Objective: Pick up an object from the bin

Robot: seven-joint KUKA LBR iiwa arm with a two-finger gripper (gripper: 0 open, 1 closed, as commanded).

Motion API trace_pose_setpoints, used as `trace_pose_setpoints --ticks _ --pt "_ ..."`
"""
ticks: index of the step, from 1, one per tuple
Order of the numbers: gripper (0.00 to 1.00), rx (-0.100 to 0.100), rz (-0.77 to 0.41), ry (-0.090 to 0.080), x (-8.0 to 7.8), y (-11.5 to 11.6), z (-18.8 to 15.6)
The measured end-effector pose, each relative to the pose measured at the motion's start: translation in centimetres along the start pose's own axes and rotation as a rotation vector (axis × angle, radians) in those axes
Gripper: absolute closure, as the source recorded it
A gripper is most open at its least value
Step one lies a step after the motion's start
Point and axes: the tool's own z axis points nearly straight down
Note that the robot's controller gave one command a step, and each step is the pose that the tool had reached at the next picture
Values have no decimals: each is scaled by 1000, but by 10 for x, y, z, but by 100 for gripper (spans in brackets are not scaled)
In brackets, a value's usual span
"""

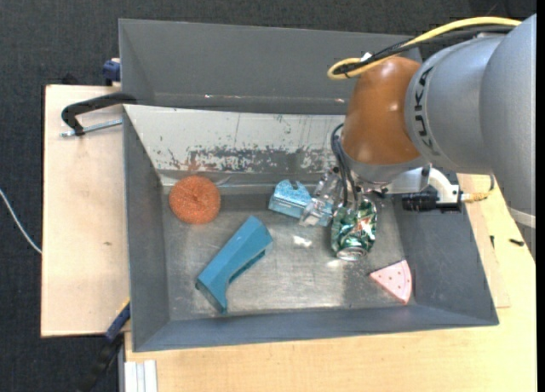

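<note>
My hand point(347, 197): low in the right half of the bin point(255, 318), under my orange wrist cover point(379, 113), right at the far end of the can point(354, 230).
Grip: I cannot tell how far open my hand is, nor whether it has hold of anything.
Can: crushed, green with red and white marks, lying on the bin floor right of the middle. Its far end is under my hand, and I cannot tell whether they touch.
Scrap point(318, 210): small and silvery, just left of my hand, beside the can.
Pale blue piece point(289, 200): small, touching the scrap on its left.
Block point(236, 261): blue, angled, lying slantwise left of the middle, well apart from my hand.
Scrubber point(195, 199): orange ball near the back left.
Wedge point(392, 280): pink, near the front right corner, close to the can's near end.
</note>
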Motion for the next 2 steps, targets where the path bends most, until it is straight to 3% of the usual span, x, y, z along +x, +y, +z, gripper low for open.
trace_pose_setpoints --ticks 2 --pt "100 1 -1 1 0 0 -24"
